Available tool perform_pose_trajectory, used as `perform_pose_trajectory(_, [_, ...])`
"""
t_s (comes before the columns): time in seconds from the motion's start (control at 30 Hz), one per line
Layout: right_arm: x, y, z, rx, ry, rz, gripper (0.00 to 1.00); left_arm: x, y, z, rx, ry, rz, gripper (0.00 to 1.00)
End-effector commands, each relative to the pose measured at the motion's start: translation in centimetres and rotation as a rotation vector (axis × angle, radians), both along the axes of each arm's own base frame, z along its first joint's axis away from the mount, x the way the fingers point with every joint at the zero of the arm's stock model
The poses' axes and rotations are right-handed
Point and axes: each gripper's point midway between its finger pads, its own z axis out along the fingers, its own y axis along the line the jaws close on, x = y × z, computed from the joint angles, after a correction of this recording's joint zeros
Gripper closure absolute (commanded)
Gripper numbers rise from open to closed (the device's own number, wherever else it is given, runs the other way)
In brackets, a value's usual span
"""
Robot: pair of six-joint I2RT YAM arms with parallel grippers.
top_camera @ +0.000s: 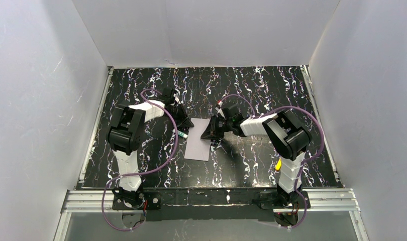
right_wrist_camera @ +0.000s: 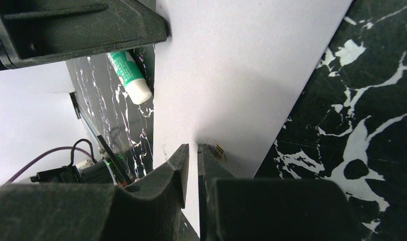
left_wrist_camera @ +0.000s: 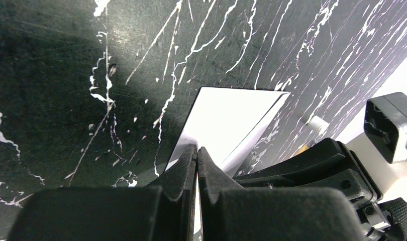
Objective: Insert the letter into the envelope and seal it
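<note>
1. The pale lavender-grey flat paper envelope lies flat in the middle of the black, white-veined marble-look tabletop, right between the two claws.
2. Of the tan parchment-coloured letter, all I can spot is a tiny sliver of pattern on the envelope's face, just beside the right claw's tip. The rest is hidden. My guess is it's mostly tucked in, but I can't tell inside from underneath.
3. Right claw: the fingers are a narrow slot apart with the tips down on the envelope's face, well in from its right edge. Nothing is visibly between them.
4. Left claw: the fingers are pressed fully together, tips at the envelope's left edge. Whether it's pinching the paper or just pinning it, I can't tell.
5. A small green-and-white tube lies on the tabletop just beside that left edge, near the left claw.
6. My read is that this is the last bit of insertion, with sealing not yet done. I can't make out the flap clearly.
   - I'd let the left claw anchor the envelope so it doesn't skate on the slick surface.
   - The right one should nudge that sliver inward, low and flat along the paper. Jabbing down would crumple it.
   - Only go for the flap once no tan shows.
   - Mind the tube too, since a bump could roll it onto the paper.
</note>
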Motion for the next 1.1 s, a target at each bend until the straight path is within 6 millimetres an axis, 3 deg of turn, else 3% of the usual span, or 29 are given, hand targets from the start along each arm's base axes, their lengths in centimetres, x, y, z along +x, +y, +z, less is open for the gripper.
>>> perform_pose_trajectory(0.0, [-0.8,-2.3,-4.2,-0.194,0.062,-0.032,0.79,-1.2,0.9,-0.5,0.082,0.022,-0.046,1.00])
perform_pose_trajectory(0.2, [-1.9,-3.9,-5.9,-0.276,0.108,-0.055,0.80,1.4,-0.1,6.3,0.044,-0.140,-0.131,0.96])
perform_pose_trajectory(0.37, [-1.9,-4.0,-6.2,-0.277,0.120,-0.080,0.80,0.1,-0.5,10.0,-0.008,-0.215,-0.179,0.83])
perform_pose_trajectory(0.57, [-1.7,-3.8,-5.7,-0.253,0.105,-0.099,0.80,-6.0,-1.4,10.0,-0.114,-0.227,-0.258,0.72])
perform_pose_trajectory(0.73, [-1.6,-4.1,-5.3,-0.251,0.097,-0.134,0.80,-10.1,-2.9,9.3,-0.181,-0.264,-0.299,0.71])
perform_pose_trajectory(0.87, [-1.9,-4.8,-5.9,-0.283,0.122,-0.175,0.80,-11.3,-4.7,8.3,-0.233,-0.285,-0.287,0.74])
perform_pose_trajectory(1.07, [-2.1,-5.3,-6.0,-0.306,0.129,-0.205,0.80,-12.9,-6.2,5.1,-0.157,-0.254,-0.342,0.87])
